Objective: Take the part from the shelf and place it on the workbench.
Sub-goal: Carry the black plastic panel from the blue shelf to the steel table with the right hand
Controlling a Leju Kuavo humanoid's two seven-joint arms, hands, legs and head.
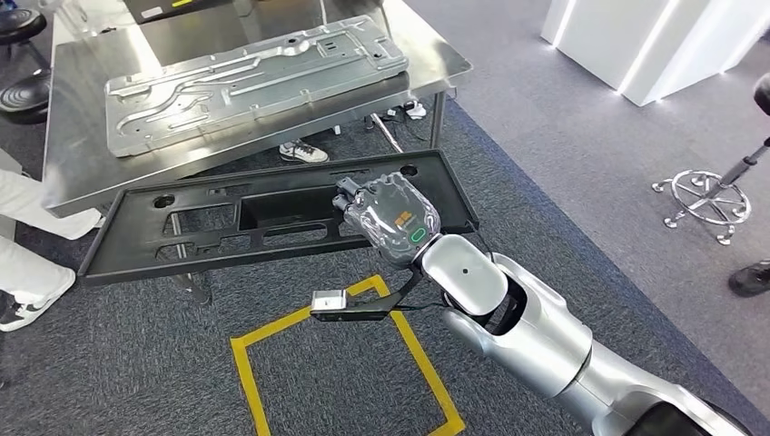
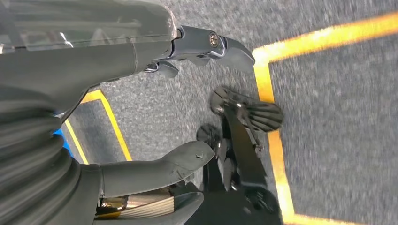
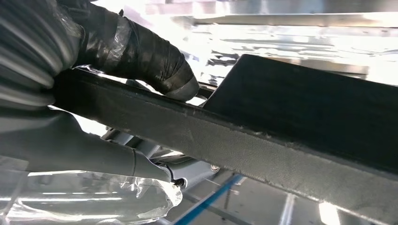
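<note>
You have the black part (image 1: 272, 218), a long flat panel with cut-outs, held in the air just near of the steel workbench (image 1: 82, 154), its near edge gripped by your right hand (image 1: 390, 213), while your left hand (image 2: 155, 103) hangs with fingers apart over the carpet (image 1: 581, 163).

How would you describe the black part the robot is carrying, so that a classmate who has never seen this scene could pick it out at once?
Find the steel workbench at the top of the head view; a silver stamped metal panel lies on it. Just in front of its near edge, above the grey carpet, the robot's right hand grips the black part. It is a long flat matte-black frame with rectangular cutouts, unlike the shiny panel.
</note>
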